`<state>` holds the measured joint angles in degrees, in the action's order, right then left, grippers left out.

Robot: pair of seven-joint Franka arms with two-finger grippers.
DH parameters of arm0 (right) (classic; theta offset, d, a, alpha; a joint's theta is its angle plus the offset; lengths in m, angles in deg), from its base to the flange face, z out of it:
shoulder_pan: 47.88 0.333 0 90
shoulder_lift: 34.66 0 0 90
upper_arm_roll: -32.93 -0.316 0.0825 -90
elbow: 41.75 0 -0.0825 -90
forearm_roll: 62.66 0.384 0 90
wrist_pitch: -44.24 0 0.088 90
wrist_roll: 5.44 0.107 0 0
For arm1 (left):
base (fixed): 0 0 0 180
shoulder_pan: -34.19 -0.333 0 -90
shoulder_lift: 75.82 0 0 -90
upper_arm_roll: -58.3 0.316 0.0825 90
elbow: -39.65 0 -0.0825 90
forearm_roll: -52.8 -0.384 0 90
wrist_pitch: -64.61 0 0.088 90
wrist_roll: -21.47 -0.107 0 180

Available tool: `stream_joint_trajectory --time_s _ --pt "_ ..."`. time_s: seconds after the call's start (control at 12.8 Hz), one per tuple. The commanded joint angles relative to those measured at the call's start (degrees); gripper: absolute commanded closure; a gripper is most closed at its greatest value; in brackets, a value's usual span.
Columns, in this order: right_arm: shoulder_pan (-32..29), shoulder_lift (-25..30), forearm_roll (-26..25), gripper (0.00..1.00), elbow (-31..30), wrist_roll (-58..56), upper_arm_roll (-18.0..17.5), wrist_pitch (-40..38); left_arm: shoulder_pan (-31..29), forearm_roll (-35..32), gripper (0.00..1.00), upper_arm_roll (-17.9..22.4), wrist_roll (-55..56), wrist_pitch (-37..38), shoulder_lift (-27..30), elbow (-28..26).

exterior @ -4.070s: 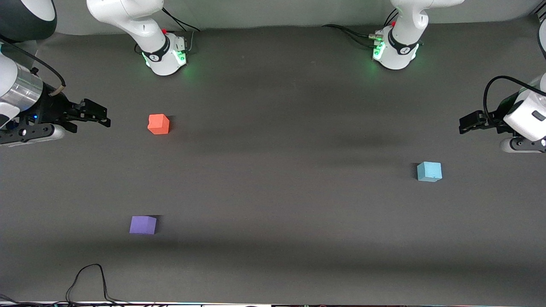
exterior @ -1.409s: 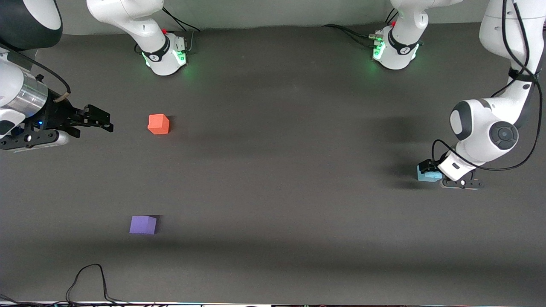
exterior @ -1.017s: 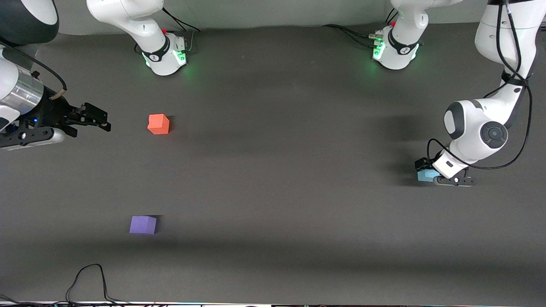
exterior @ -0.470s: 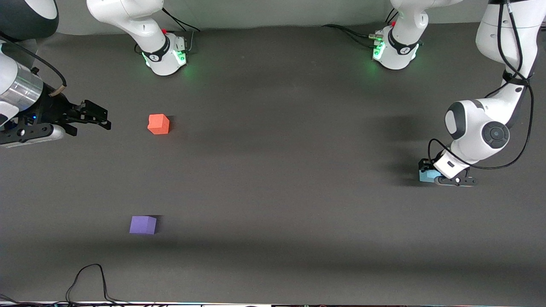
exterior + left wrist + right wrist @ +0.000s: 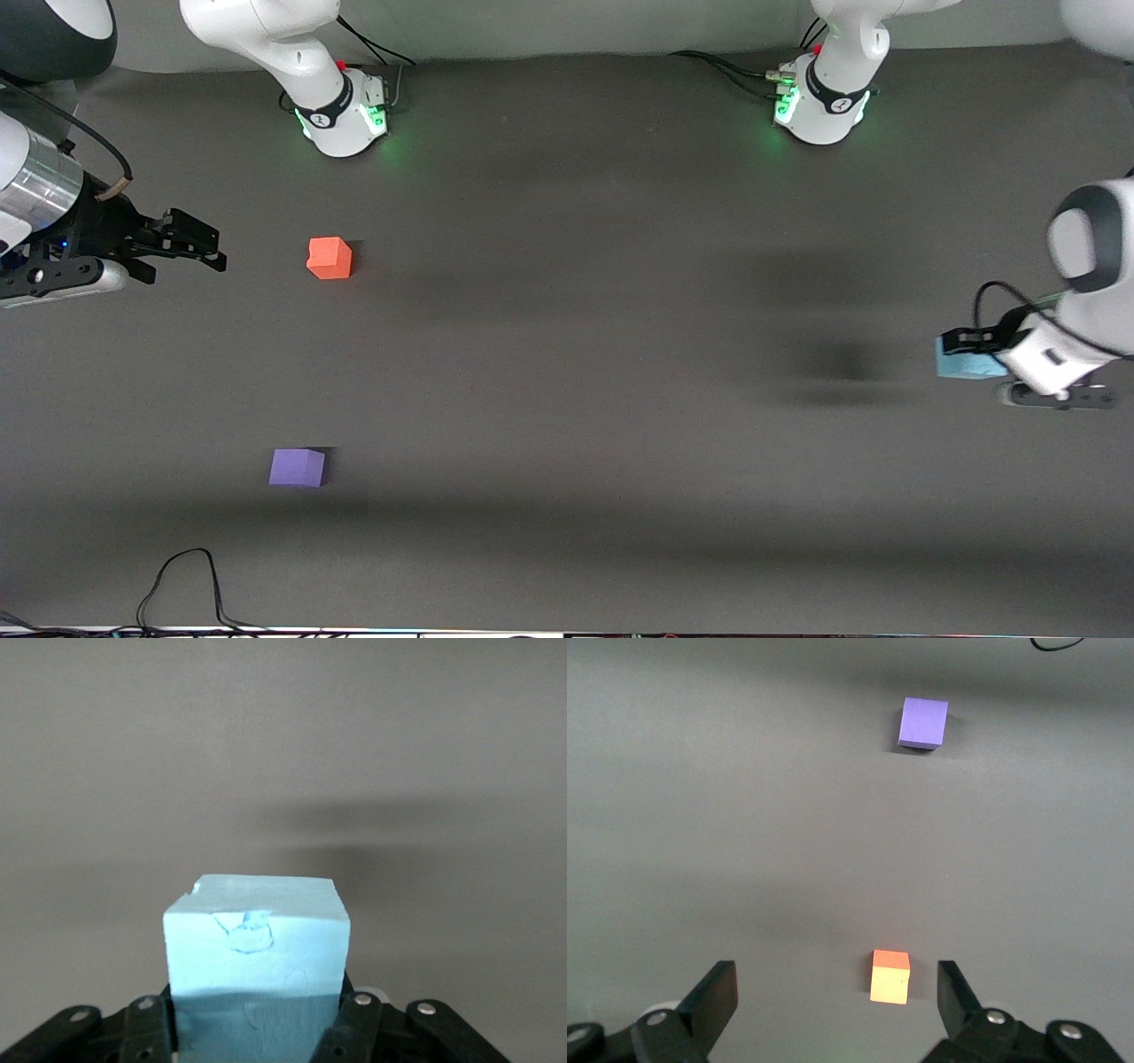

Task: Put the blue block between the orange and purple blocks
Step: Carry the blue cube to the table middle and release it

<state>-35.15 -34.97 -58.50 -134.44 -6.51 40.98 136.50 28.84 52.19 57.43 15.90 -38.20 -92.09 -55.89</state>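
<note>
Grey table [image 5: 567, 399], left hand [image 5: 961, 347] gripping blue block [image 5: 961, 363] aloft, arm cropped, right hand [image 5: 199, 241] wide.

Blue block [image 5: 255, 961] matt foam, dented; table [image 5: 567, 372] matt dark grey; arm shells glossy white plastic

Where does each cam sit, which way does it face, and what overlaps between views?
Front: high across the table, facing both bases; shows both arms, left gripper holding the blue block in the air.
Left wrist: on the left wrist, looking past its fingers at the block.
Right wrist: on the waiting right arm, open gripper over the table; shares orange block and purple block with front.
</note>
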Motion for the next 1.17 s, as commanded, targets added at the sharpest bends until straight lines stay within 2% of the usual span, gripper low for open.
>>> stream_joint_trajectory --time_s 0.0,0.08,0.23,0.39,0.63,0.78,1.1 --pt "0.0 -0.8 0.9 0.0 0.8 -0.2 0.0 0.2 4.5 0.7 0.64 -3.2 9.7 9.4 -2.0 10.1" --pt "0.0 -1.3 0.9 0.0 1.4 -0.1 0.0 0.4 6.9 0.7 0.64 -4.7 16.2 10.0 -2.4 12.4" --pt "0.1 -1.3 0.9 0.0 1.4 0.0 -0.2 0.3 12.3 0.9 0.64 -8.2 30.5 9.3 -2.8 13.5" --pt "0.1 -1.4 0.8 0.0 1.5 0.0 -0.2 0.1 19.5 0.7 0.64 -10.0 40.7 8.3 -5.4 17.1" --pt "0.0 -1.0 0.7 0.0 1.9 -0.5 0.0 0.1 34.7 -3.8 0.65 -9.8 56.6 5.9 -16.2 28.7" --pt "0.0 -1.3 1.0 0.0 3.0 -0.2 0.2 0.2 42.9 -6.6 0.65 -9.4 63.8 5.3 -23.0 34.0" --pt "-0.1 -1.2 1.0 0.0 4.3 -0.5 0.3 -0.1 51.2 -10.9 0.65 -9.3 72.0 -6.8 -31.5 33.8"
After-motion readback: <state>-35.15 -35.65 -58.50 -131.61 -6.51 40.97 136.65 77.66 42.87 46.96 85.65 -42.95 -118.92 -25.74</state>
